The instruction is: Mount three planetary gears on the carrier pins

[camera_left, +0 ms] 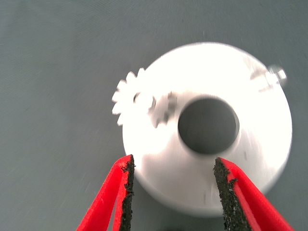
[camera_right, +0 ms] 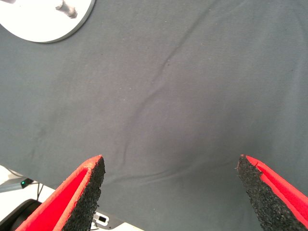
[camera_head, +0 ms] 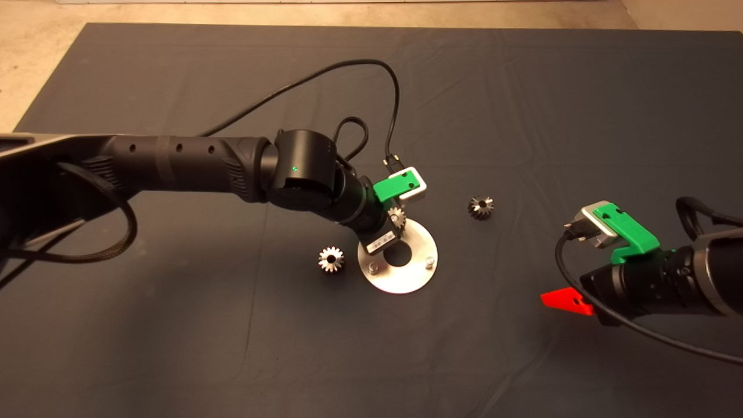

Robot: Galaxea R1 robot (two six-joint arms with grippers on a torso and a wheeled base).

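A dark mat (camera_head: 232, 325) is covering the table and lying in slight wrinkles and creases across its surface, while a strip of pale beige floor (camera_head: 35, 52) is showing beyond its far edge and past its far left corner in the head view.

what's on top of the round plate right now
One planetary gear sits on the round plate near its rim, apparently on a carrier pin hidden beneath it. Two bare carrier pins stand free. The partly open left gripper hovers above, covering part of the plate in the head view.
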